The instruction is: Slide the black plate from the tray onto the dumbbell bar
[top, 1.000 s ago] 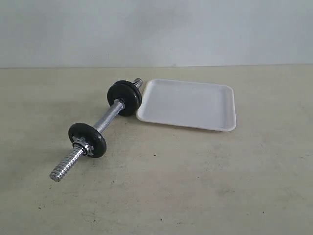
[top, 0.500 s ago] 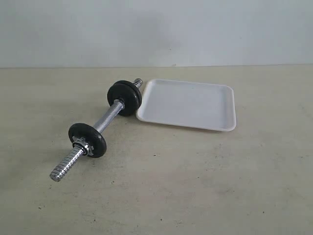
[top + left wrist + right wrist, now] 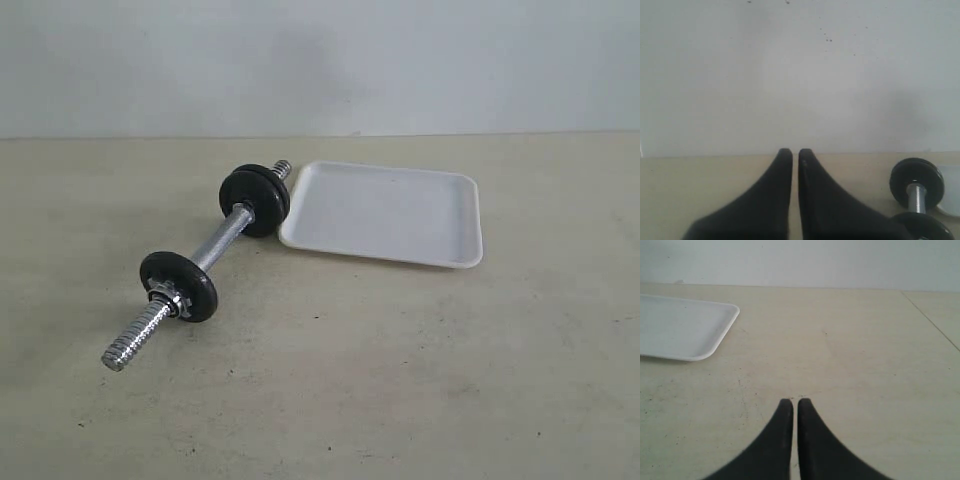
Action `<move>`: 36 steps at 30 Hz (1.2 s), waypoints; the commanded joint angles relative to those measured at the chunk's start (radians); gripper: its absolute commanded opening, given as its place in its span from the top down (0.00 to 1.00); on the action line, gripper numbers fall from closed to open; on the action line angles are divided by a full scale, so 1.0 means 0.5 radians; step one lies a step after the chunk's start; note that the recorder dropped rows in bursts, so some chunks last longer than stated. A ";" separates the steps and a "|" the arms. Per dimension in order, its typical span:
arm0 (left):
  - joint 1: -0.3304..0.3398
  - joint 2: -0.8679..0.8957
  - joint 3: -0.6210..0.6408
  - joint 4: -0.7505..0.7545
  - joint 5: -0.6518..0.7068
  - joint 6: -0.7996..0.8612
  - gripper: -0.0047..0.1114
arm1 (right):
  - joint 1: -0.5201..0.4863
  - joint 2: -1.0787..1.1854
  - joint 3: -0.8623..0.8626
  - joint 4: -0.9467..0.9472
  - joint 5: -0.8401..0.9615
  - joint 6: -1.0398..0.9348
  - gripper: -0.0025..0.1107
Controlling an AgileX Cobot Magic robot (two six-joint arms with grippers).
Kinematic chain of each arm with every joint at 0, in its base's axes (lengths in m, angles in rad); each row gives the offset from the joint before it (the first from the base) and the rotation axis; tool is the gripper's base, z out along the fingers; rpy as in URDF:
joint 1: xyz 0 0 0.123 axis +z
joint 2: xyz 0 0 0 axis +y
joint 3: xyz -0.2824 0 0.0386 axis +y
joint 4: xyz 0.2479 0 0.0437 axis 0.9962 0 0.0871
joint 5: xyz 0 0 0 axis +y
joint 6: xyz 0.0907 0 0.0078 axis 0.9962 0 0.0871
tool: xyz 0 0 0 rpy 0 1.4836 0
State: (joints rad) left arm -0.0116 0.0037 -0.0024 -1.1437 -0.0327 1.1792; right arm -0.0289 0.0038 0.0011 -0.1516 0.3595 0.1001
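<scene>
Behind the far black discs (image 3: 255, 200), the dumbbell bar (image 3: 216, 247) partly hides.

My jaws black, white tray (image 3: 385, 212), shiny chrome dumbbell bar (image 3: 222, 240) with ribbed thread, matte black discs (image 3: 255, 200), beige counter (image 3: 420, 380) with dark specks

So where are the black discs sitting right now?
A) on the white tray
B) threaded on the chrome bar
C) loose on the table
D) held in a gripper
B: the black discs sit on the dumbbell bar, towards its two ends, while the tray beside it holds nothing.
</scene>
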 commanded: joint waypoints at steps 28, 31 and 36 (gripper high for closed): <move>0.005 -0.007 0.005 0.113 0.208 0.015 0.92 | -0.001 -0.008 -0.002 -0.018 -0.009 -0.012 0.97; 0.005 -0.007 0.005 0.113 0.208 0.015 0.92 | -0.001 -0.008 -0.002 -0.018 -0.009 -0.012 0.97; 0.005 -0.007 0.005 0.500 0.219 -0.035 0.92 | -0.001 -0.008 -0.002 -0.018 -0.009 -0.012 0.97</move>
State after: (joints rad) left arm -0.0116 0.0037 -0.0024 -1.0291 0.0729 1.1820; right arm -0.0289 0.0038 0.0011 -0.1516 0.3595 0.0983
